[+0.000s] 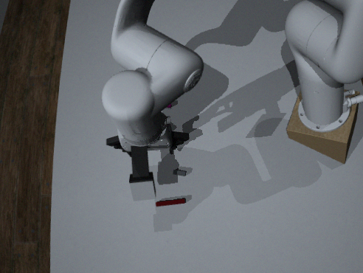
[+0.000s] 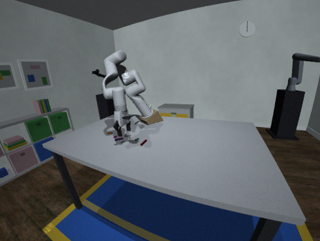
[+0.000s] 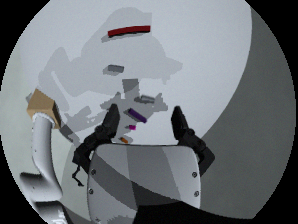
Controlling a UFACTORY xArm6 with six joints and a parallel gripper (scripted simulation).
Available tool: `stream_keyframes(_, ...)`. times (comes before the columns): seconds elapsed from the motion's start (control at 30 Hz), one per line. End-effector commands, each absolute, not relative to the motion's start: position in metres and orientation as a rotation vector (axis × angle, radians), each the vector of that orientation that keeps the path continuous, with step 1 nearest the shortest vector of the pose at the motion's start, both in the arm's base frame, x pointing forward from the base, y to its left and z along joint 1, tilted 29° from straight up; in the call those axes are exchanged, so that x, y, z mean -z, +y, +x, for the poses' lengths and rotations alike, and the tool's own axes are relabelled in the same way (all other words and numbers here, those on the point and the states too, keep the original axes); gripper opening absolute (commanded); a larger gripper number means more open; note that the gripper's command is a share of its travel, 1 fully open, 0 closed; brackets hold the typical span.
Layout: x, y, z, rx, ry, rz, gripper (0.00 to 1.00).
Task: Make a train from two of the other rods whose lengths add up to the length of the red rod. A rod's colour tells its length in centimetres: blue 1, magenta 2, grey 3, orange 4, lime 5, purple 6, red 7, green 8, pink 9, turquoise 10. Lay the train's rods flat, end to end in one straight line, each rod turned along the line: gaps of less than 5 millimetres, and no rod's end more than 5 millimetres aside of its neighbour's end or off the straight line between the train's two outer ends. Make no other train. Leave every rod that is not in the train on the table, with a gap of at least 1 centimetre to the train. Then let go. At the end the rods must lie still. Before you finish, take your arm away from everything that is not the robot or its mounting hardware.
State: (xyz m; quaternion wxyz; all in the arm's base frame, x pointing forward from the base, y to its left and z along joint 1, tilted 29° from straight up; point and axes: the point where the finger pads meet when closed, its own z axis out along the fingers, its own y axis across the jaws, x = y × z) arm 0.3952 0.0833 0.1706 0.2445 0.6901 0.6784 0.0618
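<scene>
Hovering over the bench [image 1: 258, 229], the claw [image 3: 145, 123] gapes wide, empty.
Red rod [image 1: 170, 202] lies beyond its fingers, apart.

The arm [image 1: 155, 63] is folding sharply at the elbow, its wrist pointing downward, and the gripper [image 3: 145, 123] is spreading its fingers wide, gripping nothing.

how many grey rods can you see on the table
2. In the wrist view, one grey rod lies below the red rod; the other lies closer to the open hand. The top view shows only one; the arm may hide others.
</scene>
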Motion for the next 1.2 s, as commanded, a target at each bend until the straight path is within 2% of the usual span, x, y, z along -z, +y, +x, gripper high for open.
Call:
stream_keyframes(0.0, -0.1719, 0.0839, 0.3959, -0.173, 1.851, 1.883, 1.0)
stream_keyframes(1.17, -0.1706, 0.0896, 0.3968, -0.173, 1.852, 1.884, 1.0)
